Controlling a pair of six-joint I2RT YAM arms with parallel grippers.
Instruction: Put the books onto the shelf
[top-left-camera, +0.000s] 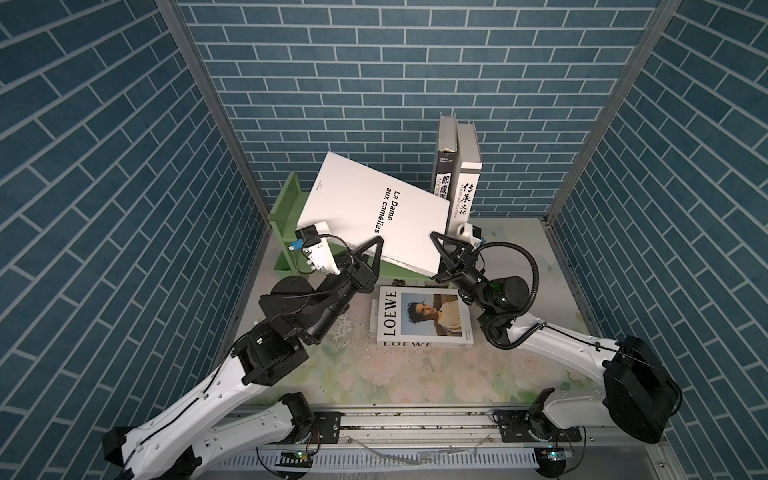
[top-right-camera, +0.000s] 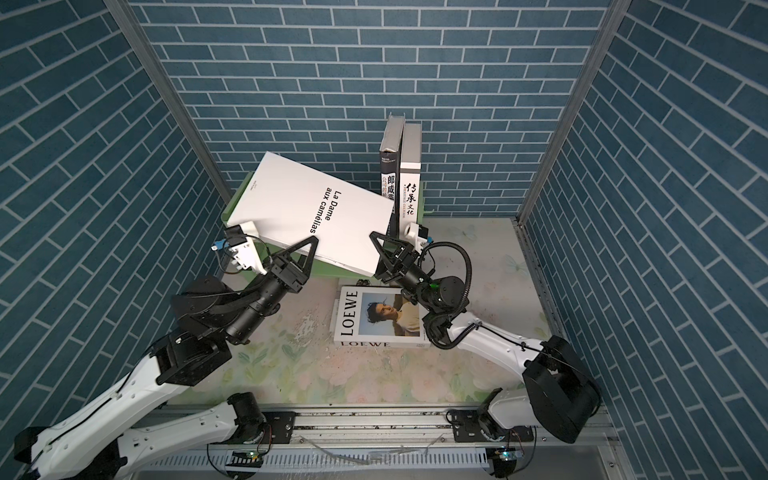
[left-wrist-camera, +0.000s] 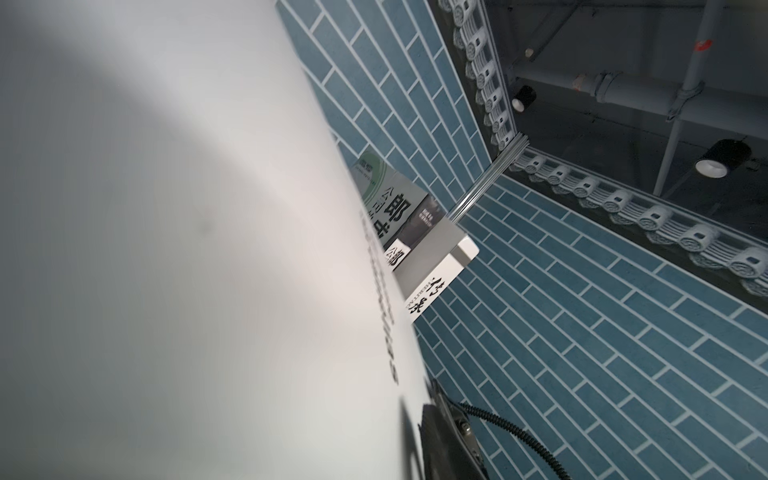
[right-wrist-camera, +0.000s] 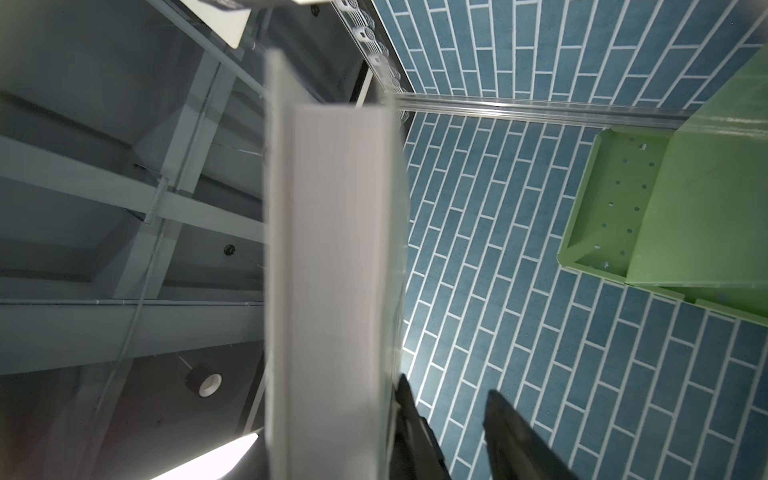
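the floral surface (top-left-camera: 415, 374) lies open in front. one green shelf (top-left-camera: 286, 199) stands at its back edge. four books: the white book (top-left-camera: 374, 208) tilts over the shelf's free left part, the loewe book (top-left-camera: 424, 316) lies flat on the surface, and two upright books (top-left-camera: 469, 178) fill the shelf's right end. the left claw (top-left-camera: 372, 253) clamps the white book's lower edge; the right claw (top-left-camera: 437, 257) gapes empty at its corner.

I see La Dame aux camélias book (top-left-camera: 374, 216) tilted over green shelf (top-left-camera: 286, 201); black-spined book (top-left-camera: 446, 166) and white-spined book (top-left-camera: 469, 178) upright on it; LOEWE book (top-left-camera: 424, 318) flat on counter (top-left-camera: 415, 374).
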